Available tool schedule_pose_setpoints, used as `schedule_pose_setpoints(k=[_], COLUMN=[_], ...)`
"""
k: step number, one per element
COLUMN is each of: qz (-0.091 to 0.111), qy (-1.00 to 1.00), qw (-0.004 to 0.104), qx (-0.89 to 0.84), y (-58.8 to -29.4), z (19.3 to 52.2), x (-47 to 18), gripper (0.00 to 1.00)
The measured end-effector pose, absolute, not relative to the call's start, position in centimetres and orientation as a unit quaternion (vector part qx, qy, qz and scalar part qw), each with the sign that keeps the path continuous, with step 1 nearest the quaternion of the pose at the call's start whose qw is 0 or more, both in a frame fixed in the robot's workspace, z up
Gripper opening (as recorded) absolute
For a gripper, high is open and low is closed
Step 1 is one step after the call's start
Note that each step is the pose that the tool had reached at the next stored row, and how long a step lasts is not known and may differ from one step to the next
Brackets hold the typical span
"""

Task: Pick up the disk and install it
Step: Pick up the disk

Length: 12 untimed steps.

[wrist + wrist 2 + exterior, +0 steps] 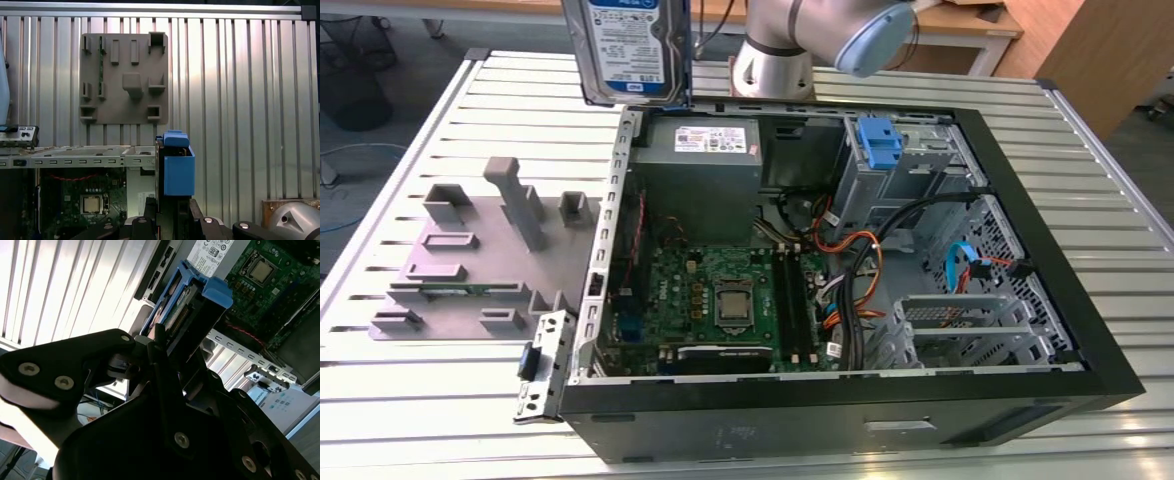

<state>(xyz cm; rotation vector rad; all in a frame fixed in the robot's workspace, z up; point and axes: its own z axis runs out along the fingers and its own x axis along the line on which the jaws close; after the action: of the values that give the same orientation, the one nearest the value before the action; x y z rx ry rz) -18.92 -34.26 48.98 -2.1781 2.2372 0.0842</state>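
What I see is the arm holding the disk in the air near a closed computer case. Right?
Not quite: the computer case is open, its circuit board bare in the exterior view. The gripper does hold the disk in the air near it.

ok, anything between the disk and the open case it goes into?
Nothing visible. The gripper holds the disk in the air above the case edge by the power supply. Inside, a blue bracket sits in the drive cage, with cables crossing beside it.
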Motion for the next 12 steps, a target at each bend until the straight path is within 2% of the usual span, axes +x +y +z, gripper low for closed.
schedule_pose_setpoints(k=[12], qz=[0.027], qy=[0.716], qw=[0.009], qx=[-0.697], y=[-34.3], z=[49.0], x=[-17.2], gripper=[0.35])
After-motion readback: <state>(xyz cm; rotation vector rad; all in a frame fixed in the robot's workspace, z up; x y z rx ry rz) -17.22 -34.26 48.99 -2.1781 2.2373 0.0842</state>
